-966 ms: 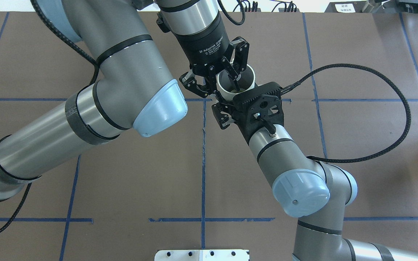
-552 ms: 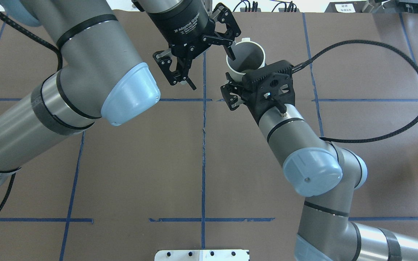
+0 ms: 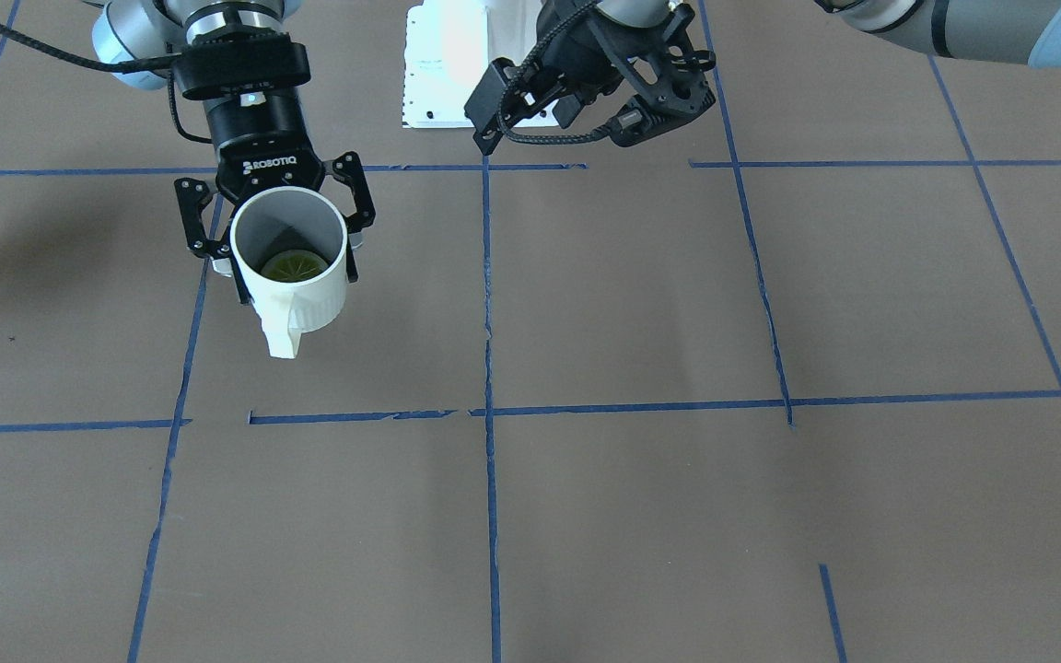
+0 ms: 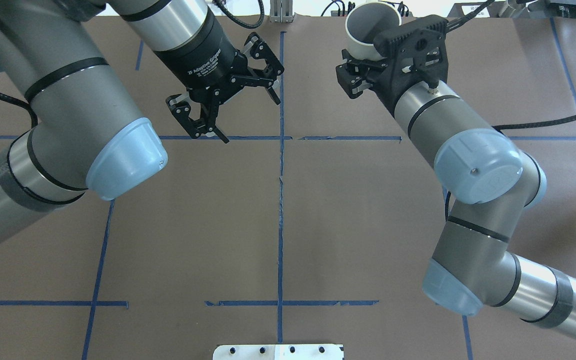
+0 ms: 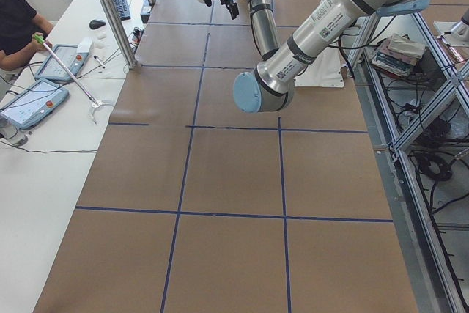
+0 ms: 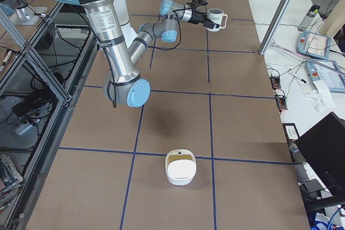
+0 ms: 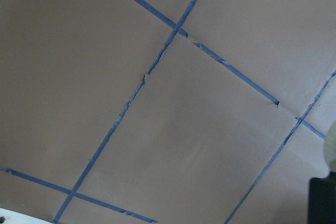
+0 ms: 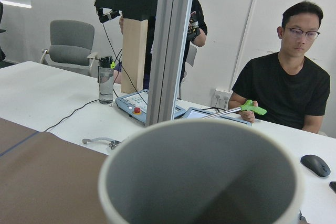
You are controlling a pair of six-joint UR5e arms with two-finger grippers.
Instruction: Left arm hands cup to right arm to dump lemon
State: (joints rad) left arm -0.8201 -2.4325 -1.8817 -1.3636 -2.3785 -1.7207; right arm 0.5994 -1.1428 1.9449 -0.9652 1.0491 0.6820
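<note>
The white cup (image 3: 296, 308) hangs above the brown table, mouth up, with its handle pointing away from the robot. My right gripper (image 3: 296, 276), marked ROBOTIQ, is shut on the cup, one finger on each side. The yellow-green lemon (image 3: 294, 266) lies on the cup's grey bottom. From overhead the cup (image 4: 368, 22) sits at the far edge, right of the centre line. Its rim (image 8: 205, 129) fills the lower middle of the right wrist view. My left gripper (image 4: 250, 121) stands open and empty, well to the cup's left. The left wrist view holds mostly taped table.
A white bowl-like container (image 6: 180, 168) rests on the table near its right end. The robot's white base plate (image 4: 278, 351) sits at the near edge. People sit beyond the far edge at a white side table (image 8: 63, 103) with tablets.
The left gripper, which was at the cup's rim, has let go and drawn back to the left. The right arm has carried the cup away, farther out and to the right.
</note>
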